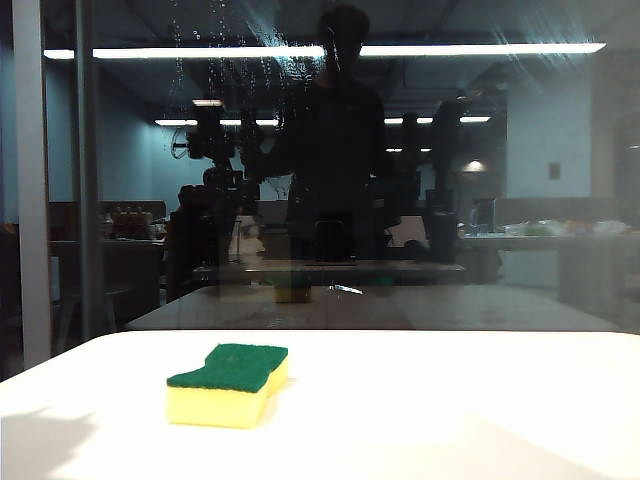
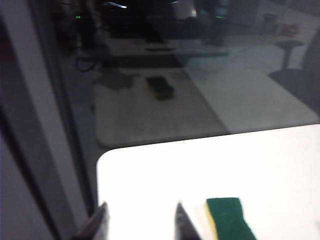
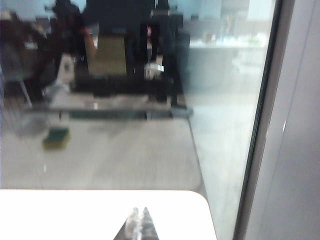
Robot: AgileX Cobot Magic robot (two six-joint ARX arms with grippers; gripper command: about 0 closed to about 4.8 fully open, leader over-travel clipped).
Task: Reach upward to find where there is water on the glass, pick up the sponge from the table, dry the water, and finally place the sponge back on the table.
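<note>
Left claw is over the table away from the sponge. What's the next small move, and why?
Probably shift the left claw sideways over the sponge, then lower. It is open, empty and high up, away from the sponge, which lies untouched on the table; water still streaks the glass.

An office-like lab is suggested: long ceiling light strips point(image 1: 320, 50) are mirrored across the top of the dark glass point(image 1: 560, 180), desks with clutter point(image 1: 560, 232) are seen at right, and a white table point(image 1: 450, 410) fills the bottom
</note>
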